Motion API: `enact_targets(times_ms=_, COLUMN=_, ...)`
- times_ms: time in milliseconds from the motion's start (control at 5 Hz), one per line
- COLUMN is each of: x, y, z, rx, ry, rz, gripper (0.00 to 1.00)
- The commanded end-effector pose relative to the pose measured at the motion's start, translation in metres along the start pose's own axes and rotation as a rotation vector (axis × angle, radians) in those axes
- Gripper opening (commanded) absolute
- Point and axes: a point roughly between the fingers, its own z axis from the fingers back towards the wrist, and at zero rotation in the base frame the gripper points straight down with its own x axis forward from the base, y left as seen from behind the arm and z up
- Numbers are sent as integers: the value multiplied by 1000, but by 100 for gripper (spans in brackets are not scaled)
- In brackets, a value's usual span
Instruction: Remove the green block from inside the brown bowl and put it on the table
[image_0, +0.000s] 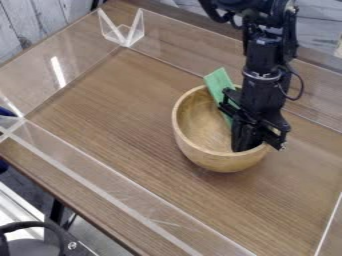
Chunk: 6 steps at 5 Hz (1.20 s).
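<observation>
Camera view: the bowl rests on the table, its opening facing up. The green block leans inside the bowl — upper end projecting above the rim. The gripper is lowered into the bowl, beside the block — jaws closed; contact with the block cannot be confirmed.

The bowl sits on the table, right of its middle, with the block partly inside, poking past the far rim. The hand is at the bowl's right side, reaching over its rim.
</observation>
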Motion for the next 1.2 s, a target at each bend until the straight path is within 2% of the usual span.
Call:
enact_targets(times_ms=0, x=-1, y=-30, z=-33, rx=-47, ry=96, rz=-133, gripper=0)
enact_targets(times_ms=200, x=-1, y=-32, z=-34, rx=-50, ry=100, rz=-139, gripper=0)
enact_targets(times_ms=600, x=-8, y=-33, z=-2, rx=-14, ry=42, rz=-130, gripper=0)
enact_targets(times_ms=800, x=-16, y=0, z=9, rx=-20, ry=12, rz=-42, gripper=0)
enact_targets(times_ms=1000, x=-22, y=13, z=20, rx=-14, ry=-15, rz=2, gripper=0)
